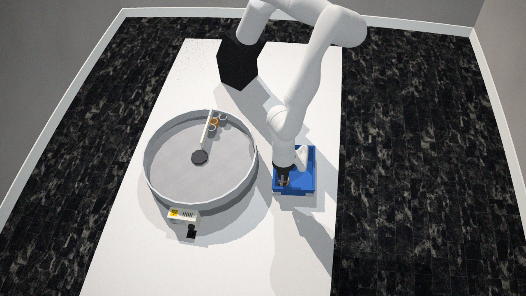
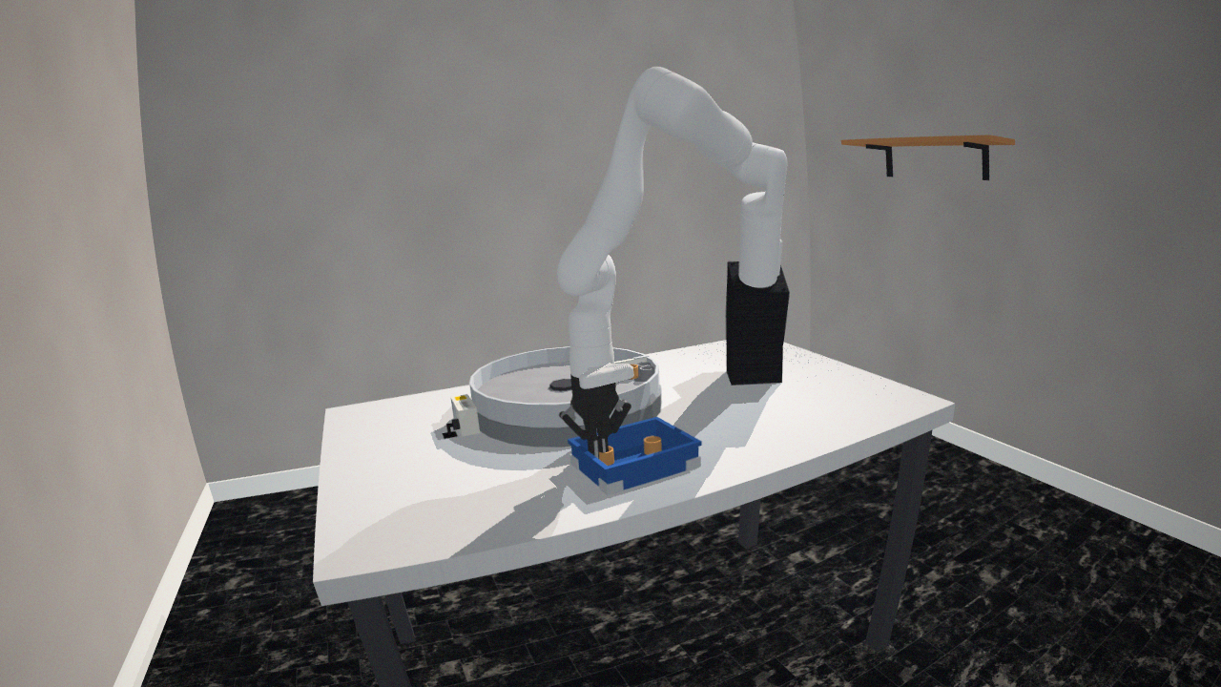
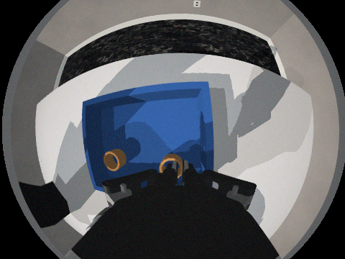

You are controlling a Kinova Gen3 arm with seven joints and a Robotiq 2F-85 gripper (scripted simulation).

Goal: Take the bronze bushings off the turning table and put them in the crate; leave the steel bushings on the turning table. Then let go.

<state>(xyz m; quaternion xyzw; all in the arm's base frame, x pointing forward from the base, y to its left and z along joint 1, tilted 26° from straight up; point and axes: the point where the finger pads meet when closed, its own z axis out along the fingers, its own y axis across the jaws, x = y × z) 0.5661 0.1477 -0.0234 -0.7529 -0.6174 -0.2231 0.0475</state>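
My gripper (image 1: pixel 282 181) (image 2: pixel 601 449) (image 3: pixel 180 166) is shut on the wall of a bronze bushing (image 1: pixel 287 181) (image 2: pixel 609 456) (image 3: pixel 172 156) and holds it low inside the blue crate (image 1: pixel 313 172) (image 2: pixel 652 470) (image 3: pixel 210 126), near one end. Whether this bushing touches the crate floor cannot be told. Another bronze bushing (image 2: pixel 651 445) (image 3: pixel 122 158) stands in the crate, apart from it; the arm hides it in the top view. On the turning table (image 1: pixel 220 172) (image 2: pixel 522 382), a bronze bushing (image 1: pixel 216 124) (image 2: pixel 634 371) stands among three steel bushings (image 1: pixel 212 132) (image 1: pixel 215 115) (image 1: pixel 223 117).
A pale bar (image 1: pixel 205 133) runs from near the dark hub (image 1: pixel 199 157) to the turning table's raised rim, right beside the bushings. A white control box (image 1: pixel 183 215) stands at the turning table's front. The black robot pedestal (image 1: pixel 237 62) (image 2: pixel 755 328) stands at the back.
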